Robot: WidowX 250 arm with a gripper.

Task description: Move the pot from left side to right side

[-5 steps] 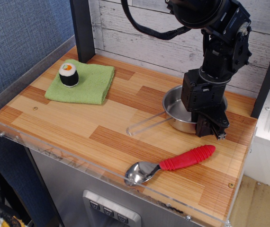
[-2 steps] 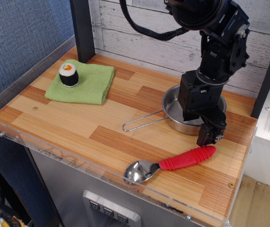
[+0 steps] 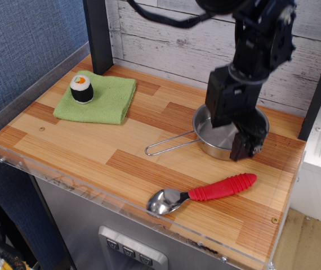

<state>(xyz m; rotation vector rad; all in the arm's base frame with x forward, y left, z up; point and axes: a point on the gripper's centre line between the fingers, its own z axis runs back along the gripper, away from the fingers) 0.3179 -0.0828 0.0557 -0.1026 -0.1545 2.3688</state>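
Observation:
The pot (image 3: 214,142) is a shallow shiny steel pan that rests on the right side of the wooden table. Its thin wire-loop handle (image 3: 169,146) points left and lies on the wood. My black gripper (image 3: 235,140) hangs just above the pot's right part, lifted clear of the rim. Its jaws stand apart and hold nothing. One dark finger (image 3: 245,147) reaches down over the pot's front right rim. The gripper's body hides part of the pot's back.
A metal spoon with a red ribbed handle (image 3: 222,187) lies in front of the pot near the front edge. A green cloth (image 3: 107,101) with a sushi roll (image 3: 81,88) sits at the back left. A black post (image 3: 97,34) stands behind it. A clear acrylic lip (image 3: 93,194) runs along the table's front.
The gripper has let go of the pot's rim and risen up and slightly left. The pot has settled flat, with its handle swung a little to the left.

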